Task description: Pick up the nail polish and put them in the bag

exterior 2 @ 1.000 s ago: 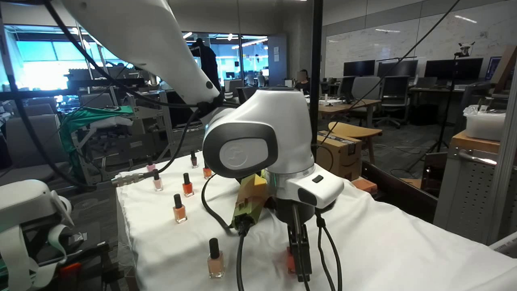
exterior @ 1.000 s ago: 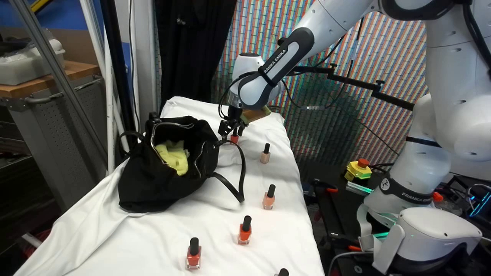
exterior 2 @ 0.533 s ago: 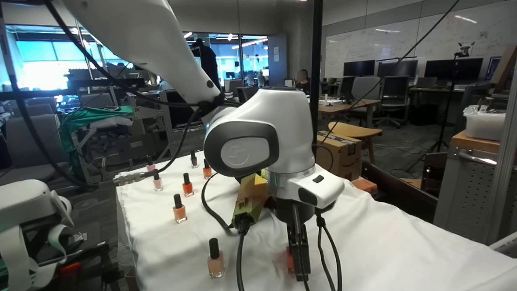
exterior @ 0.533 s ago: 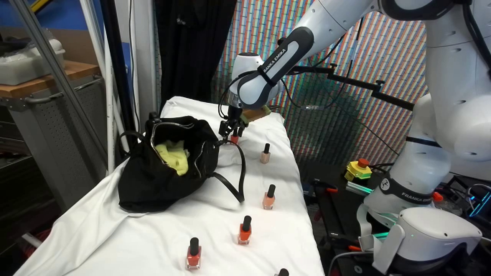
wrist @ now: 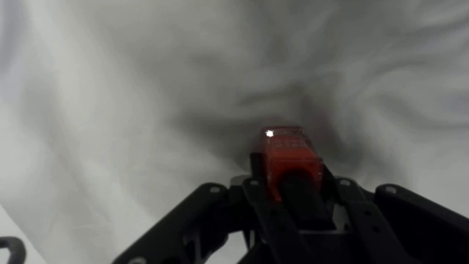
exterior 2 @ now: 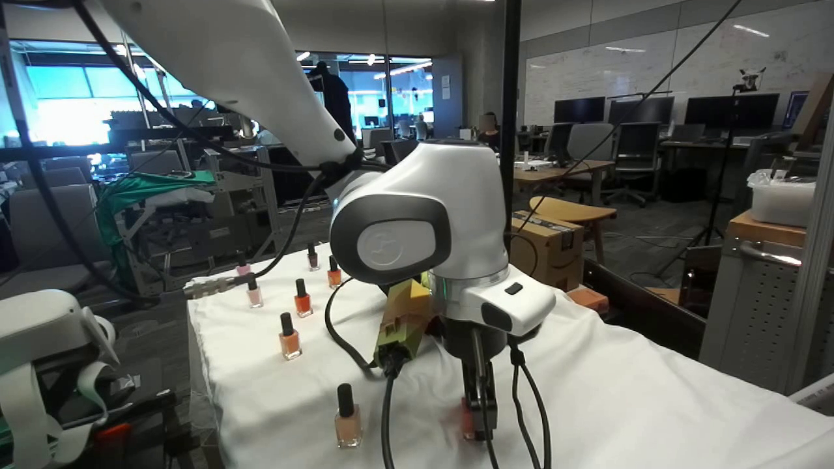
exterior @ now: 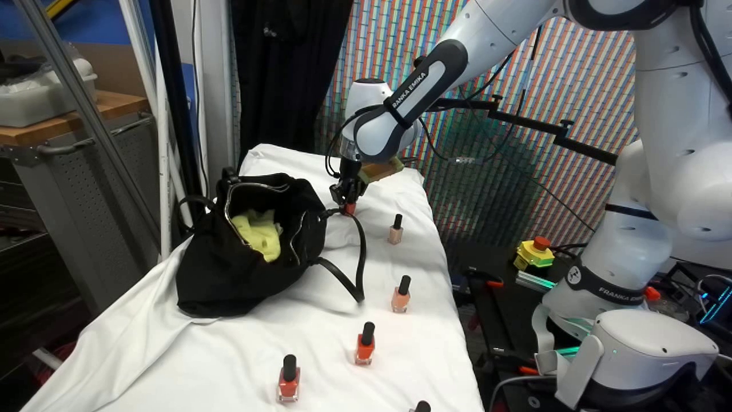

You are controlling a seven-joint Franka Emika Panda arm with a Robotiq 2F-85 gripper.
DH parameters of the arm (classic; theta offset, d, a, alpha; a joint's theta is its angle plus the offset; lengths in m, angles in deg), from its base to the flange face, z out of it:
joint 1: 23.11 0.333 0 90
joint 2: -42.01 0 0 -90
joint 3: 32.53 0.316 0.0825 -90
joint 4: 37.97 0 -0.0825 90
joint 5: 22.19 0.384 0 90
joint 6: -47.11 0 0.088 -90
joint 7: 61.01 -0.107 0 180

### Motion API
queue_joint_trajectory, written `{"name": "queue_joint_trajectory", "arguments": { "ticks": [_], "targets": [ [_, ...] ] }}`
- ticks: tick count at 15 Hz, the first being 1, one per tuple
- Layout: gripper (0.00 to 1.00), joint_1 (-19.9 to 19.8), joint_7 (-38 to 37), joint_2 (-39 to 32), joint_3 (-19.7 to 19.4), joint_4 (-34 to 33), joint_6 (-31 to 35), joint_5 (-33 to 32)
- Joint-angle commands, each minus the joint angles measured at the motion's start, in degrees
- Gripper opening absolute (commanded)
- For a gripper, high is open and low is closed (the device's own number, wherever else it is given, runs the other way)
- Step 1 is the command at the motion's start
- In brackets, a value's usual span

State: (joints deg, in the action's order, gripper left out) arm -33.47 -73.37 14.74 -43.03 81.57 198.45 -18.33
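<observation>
One red nail polish bottle (wrist: 288, 148) is showing low in the wrist view, your gripper (wrist: 291, 167) pinching it between both fingers (wrist: 273, 220), likely for lifting. Left of centre in an exterior view, the bag (exterior: 229, 280) is gaping, presumably for it; farther bottles (exterior: 289, 386) are standing apart toward the bottom, probably for clearance.

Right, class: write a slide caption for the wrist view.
Black jaws closed on a boxy, red, dark-capped nail polish bottle, rumpled white cloth all around.
</observation>
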Motion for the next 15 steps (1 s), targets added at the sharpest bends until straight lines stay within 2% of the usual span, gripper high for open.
{"name": "queue_joint_trajectory", "arguments": {
  "ticks": [1, 5, 8, 13, 15],
  "targets": [
    [0.21, 0.67, 0.06, -0.83, -0.63, -1.46, -1.46, -0.26],
    [0.22, 1.57, -0.79, 0.08, -1.21, -1.33, -3.6, -1.42],
    [0.22, 3.65, -2.2, 3.23, -2.62, 0.36, -6.85, -4.66],
    [0.22, 8.72, -8.47, 9.85, -5.89, 2.63, -9.75, -14.39],
    [0.22, 10.43, -11.24, 12.48, -5.92, 2.99, -10.47, -18.68]
  ]
}}
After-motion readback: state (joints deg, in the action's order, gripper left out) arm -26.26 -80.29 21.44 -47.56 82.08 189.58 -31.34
